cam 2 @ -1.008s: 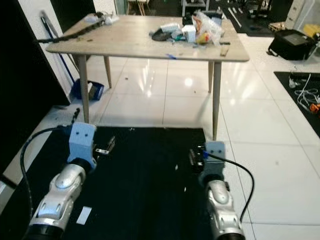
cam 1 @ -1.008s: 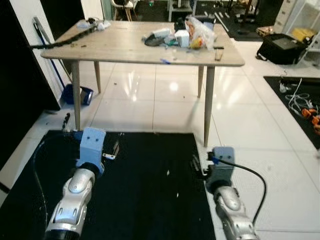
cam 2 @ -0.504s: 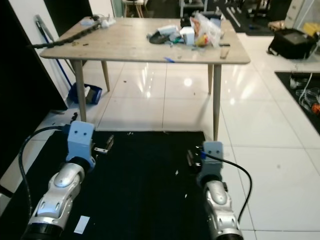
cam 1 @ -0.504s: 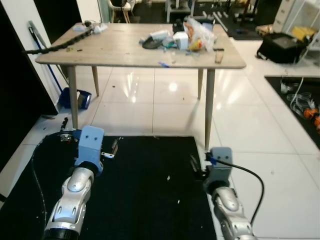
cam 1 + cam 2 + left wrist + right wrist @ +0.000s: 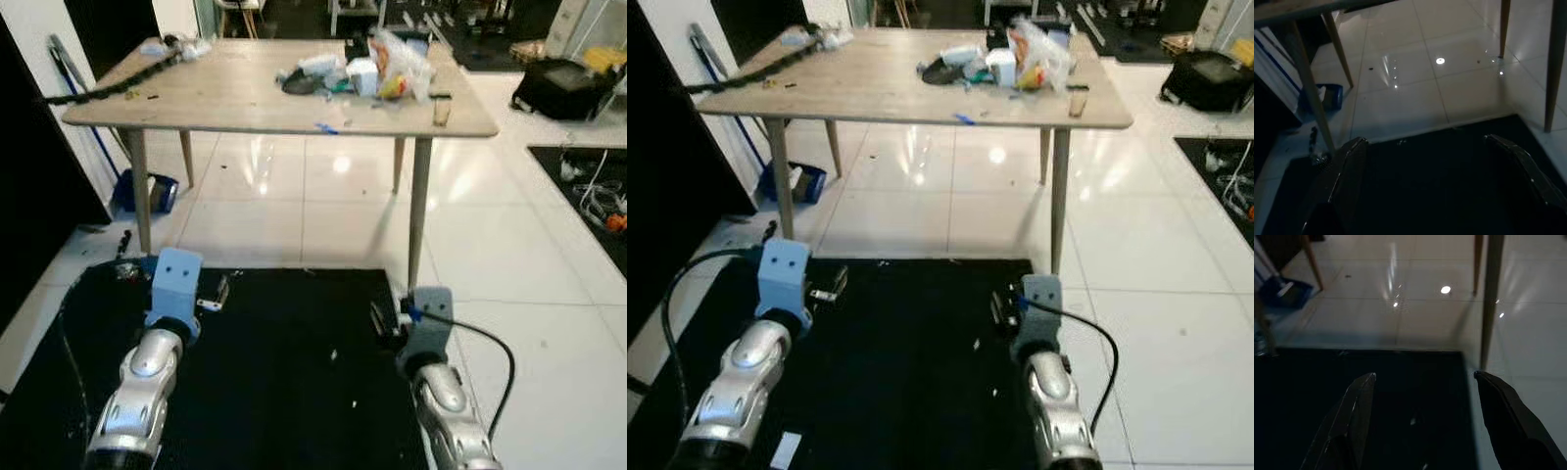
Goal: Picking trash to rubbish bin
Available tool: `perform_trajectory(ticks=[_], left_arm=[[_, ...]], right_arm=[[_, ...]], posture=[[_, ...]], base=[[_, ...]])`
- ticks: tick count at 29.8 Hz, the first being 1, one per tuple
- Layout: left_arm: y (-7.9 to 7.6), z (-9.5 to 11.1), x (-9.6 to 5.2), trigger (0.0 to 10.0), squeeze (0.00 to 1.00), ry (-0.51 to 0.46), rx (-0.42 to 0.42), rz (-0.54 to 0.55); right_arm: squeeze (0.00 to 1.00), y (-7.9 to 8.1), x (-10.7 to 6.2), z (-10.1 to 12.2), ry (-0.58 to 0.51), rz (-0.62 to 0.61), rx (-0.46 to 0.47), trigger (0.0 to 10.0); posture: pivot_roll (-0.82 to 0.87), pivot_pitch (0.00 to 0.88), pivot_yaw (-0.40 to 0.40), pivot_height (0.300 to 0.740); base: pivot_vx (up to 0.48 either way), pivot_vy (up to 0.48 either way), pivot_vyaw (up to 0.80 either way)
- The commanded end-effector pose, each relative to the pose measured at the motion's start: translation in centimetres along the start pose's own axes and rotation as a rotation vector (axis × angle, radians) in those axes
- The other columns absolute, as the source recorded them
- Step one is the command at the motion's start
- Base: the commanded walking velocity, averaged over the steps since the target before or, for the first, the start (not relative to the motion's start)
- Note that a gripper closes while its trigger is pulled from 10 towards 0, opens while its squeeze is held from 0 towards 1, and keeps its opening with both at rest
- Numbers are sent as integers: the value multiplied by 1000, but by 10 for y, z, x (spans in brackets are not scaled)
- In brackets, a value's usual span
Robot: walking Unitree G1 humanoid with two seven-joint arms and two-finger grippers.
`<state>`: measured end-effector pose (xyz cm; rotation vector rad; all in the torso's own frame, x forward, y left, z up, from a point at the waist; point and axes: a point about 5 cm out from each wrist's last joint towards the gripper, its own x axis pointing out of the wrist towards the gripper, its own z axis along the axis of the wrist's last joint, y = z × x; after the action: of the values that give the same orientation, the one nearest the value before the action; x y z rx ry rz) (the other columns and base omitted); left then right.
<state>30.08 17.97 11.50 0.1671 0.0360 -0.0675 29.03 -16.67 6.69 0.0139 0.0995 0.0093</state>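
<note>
A heap of trash (image 5: pixel 358 73), made of wrappers, a plastic bag and small boxes, lies on the far right part of a wooden table (image 5: pixel 225 98) ahead of me. A blue scrap (image 5: pixel 325 126) sits at the table's front edge. A white paper scrap (image 5: pixel 784 449) lies on the black mat (image 5: pixel 294 372) by my left arm. Both arms reach forward low over the mat. My left gripper (image 5: pixel 1425 139) and my right gripper (image 5: pixel 1424 375) are open and hold nothing.
A broom (image 5: pixel 69 73) leans on the left wall, with a blue dustpan (image 5: pixel 147 191) below it. A black chain-like object (image 5: pixel 118 83) lies across the table's left end. A black bag (image 5: pixel 563 83) and cables (image 5: pixel 588 186) are on the right. White tiles lie under the table.
The camera has come a little nearer to the table, which looks larger now. Both arms keep the same pose, and the trash has not moved.
</note>
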Motion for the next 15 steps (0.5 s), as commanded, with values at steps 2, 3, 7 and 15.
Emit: perform_trajectory(ticks=[2,3,7,15], left_arm=[[5,-6,-2,10000,0,23,13,8],[5,-6,-2,10000,0,23,13,8],[5,-6,-2,10000,0,23,12,8],[7,-5,-1,10000,0,19,18,6]], right_arm=[[0,6,-2,-5,19,11,15,10000],[0,6,-2,-5,19,11,15,10000],[0,6,-2,-5,19,11,15,10000],[0,8,0,-3,12,13,18,10000]], posture=[[-27,93,21,740],[-27,93,21,740],[-27,87,22,740],[-24,78,26,740]], base=[[324,0,0],[322,0,0],[325,0,0],[328,0,0]])
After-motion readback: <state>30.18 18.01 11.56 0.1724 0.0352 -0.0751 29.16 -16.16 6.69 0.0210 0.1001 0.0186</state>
